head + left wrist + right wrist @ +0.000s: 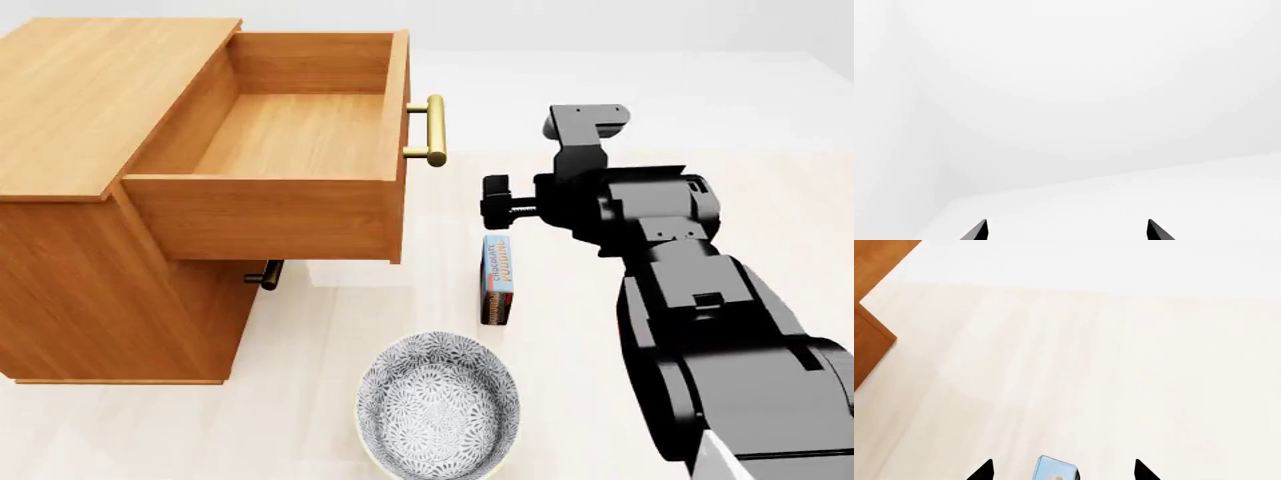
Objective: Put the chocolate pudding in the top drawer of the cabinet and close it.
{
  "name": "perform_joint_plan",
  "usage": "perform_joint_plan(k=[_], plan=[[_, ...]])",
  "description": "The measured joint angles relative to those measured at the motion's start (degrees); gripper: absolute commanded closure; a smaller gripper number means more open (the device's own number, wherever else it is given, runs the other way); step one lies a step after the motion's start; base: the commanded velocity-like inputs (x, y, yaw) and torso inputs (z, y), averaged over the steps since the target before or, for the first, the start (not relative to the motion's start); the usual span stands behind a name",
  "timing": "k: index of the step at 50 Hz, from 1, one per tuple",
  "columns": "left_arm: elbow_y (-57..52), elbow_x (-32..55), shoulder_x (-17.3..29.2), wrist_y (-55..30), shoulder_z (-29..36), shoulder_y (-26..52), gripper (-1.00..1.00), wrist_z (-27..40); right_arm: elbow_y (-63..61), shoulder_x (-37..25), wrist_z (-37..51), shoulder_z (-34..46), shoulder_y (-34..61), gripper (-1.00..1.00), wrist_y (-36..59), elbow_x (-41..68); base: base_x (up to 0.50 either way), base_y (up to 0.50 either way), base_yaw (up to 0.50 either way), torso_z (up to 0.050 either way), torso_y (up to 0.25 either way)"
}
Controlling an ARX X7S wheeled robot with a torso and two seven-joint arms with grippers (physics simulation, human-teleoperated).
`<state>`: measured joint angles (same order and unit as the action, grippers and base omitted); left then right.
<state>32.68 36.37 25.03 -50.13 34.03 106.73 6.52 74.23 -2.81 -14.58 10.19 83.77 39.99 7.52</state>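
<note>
The chocolate pudding (497, 278) is a thin light-blue and red box standing on its edge on the pale floor, right of the cabinet (94, 110). The top drawer (287, 130) is pulled wide open and holds nothing; its brass handle (427, 130) faces the right arm. My right gripper (501, 205) hovers just above the box's far end. In the right wrist view the right gripper (1062, 471) is open, and the pudding's (1054, 471) blue top shows between its fingertips without touching them. My left gripper (1067, 231) is open on nothing, facing plain white.
A patterned grey-white bowl (438, 405) sits on the floor in front of the pudding. The lower drawer's brass handle (267, 275) pokes out beneath the open drawer. A corner of the cabinet (874, 270) shows in the right wrist view.
</note>
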Motion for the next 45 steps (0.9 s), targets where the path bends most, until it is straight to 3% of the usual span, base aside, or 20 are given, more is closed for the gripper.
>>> perform_joint_plan(k=[22, 45], plan=[[-1.4, 0.1, 1.2, -0.2, -0.2, -0.8, -1.00, 0.4, 0.7, 2.2, 1.5, -4.7, -4.3, -1.00, -2.7, -2.8, 0.00, 0.00, 0.00, 0.000, 0.000], [-0.4, -0.2, 1.5, 1.0, -1.3, -0.9, -1.00, 1.5, 0.7, 2.7, 2.8, -2.2, -6.1, -1.00, -2.4, 0.4, 0.00, 0.00, 0.00, 0.000, 0.000]])
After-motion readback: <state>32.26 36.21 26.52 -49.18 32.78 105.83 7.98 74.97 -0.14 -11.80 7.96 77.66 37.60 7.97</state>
